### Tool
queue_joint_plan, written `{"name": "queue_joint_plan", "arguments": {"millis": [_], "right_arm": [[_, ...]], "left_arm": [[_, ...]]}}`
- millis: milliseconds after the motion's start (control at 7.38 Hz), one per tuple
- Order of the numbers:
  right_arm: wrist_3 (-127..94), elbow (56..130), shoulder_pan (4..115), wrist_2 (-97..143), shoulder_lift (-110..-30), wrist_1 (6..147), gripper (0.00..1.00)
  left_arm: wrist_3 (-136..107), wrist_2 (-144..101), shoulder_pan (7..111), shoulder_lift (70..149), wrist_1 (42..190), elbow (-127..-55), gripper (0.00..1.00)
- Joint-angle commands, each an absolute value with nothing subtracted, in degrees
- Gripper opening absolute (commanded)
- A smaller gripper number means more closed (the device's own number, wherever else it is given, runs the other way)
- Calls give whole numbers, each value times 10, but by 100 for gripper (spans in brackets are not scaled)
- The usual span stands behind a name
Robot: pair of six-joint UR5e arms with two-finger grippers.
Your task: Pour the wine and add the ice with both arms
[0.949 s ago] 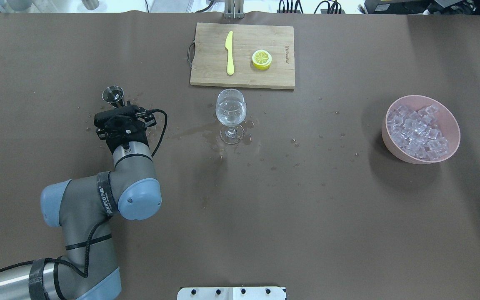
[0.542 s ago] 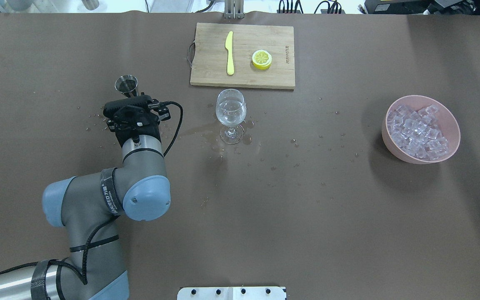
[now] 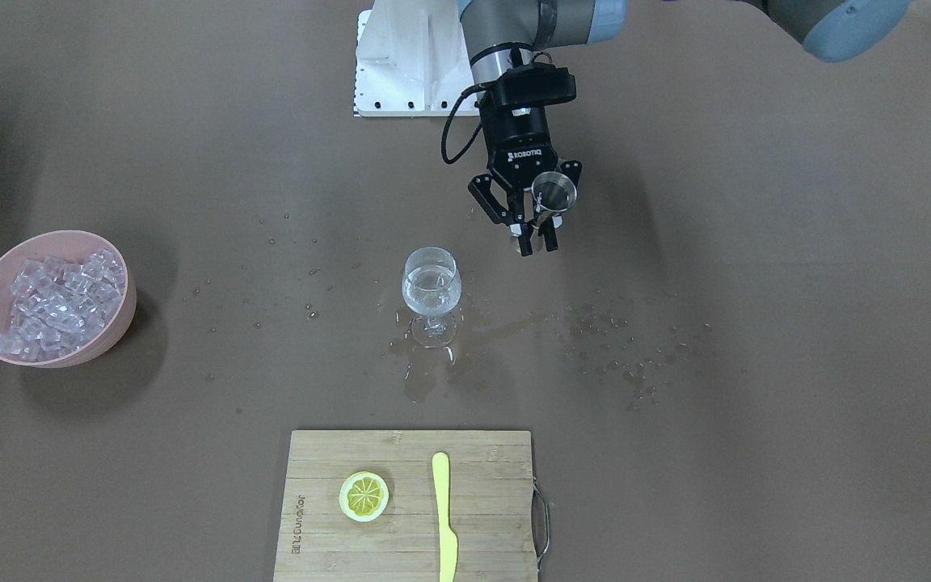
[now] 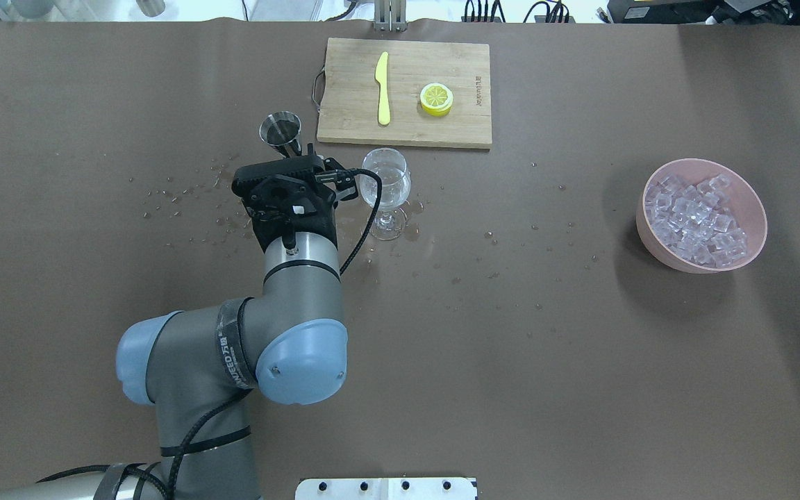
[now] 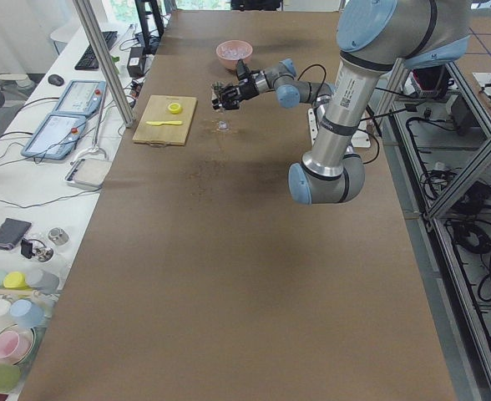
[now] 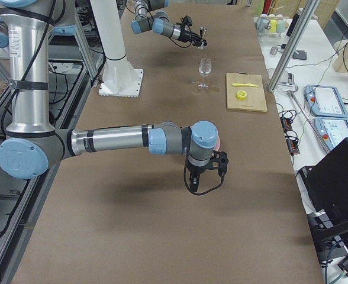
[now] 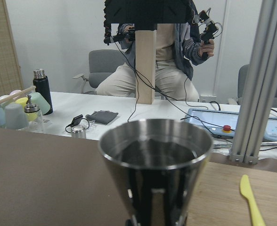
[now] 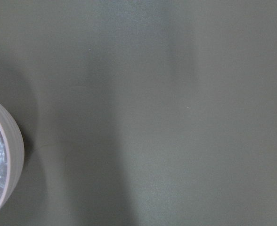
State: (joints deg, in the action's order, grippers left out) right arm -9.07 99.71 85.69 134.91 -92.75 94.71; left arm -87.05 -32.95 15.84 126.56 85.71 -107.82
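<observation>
- Nearest the robot's base: a broad bare stretch of brown table [image 4: 511, 389], open from the white pedestal [image 4: 386, 488] out to the middle, with only scattered droplets on it.
- Out to the robot's right: free surface all round the pink bowl [image 4: 650, 239]. Bare table fills the right wrist view, with the bowl's rim at its left edge.
- At the far edge: a wooden cutting board [image 4: 442, 128] takes up the middle, with bare table to either side.
- Left gripper [image 3: 538, 242]: closed narrow on a steel jigger [image 3: 553, 194], held upright with its mouth up. Lifted off the table, near the wine glass [image 3: 431, 287] on the robot's left of it, not touching.
- Right gripper [image 6: 205, 171]: seen only from the side camera, pointing down beside the bowl. Wide open.
- Jigger: dark inside in the left wrist view; filled or not cannot be told.
- Wine glass: upright at mid-table, just short of the board's near edge, with clear wine [image 3: 431, 297] in the lower part of its bowl. A wet puddle [image 3: 425, 380] round the foot.
- Pink bowl: heaped with ice [image 4: 695, 222], well apart from the glass.
- Farthest, on the board: a lemon slice [image 4: 436, 98] and a yellow knife [image 4: 382, 87], lying flat and apart.
</observation>
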Motion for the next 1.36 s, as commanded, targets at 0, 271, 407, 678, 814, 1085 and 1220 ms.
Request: {"name": "queue_joint_plan", "arguments": {"millis": [0,271,407,678,814,1085,1220], "right_arm": [[-91,984,857,1352,-927,947,100],[-91,966,856,1366,-926,943,100],[-91,966,857,1367,-925,943,100],[-90,966,856,1367,-925,943,100],[-89,966,856,1367,-925,941,100],[-88,973,856,1366,-913,939,100],[-88,973,857,1366,-911,939,100]], "left_arm": [[-797,-323,139,1271,855,-1099,0],[-757,-327,133,1294,852,-1095,0],[-746,-328,132,1309,851,-1087,0],[-741,-364,132,1319,840,-1085,0],[-715,-379,134,1320,835,-1085,0],[-710,-406,133,1320,820,-1085,0],[-709,-431,133,1328,788,-1085,0]]}}
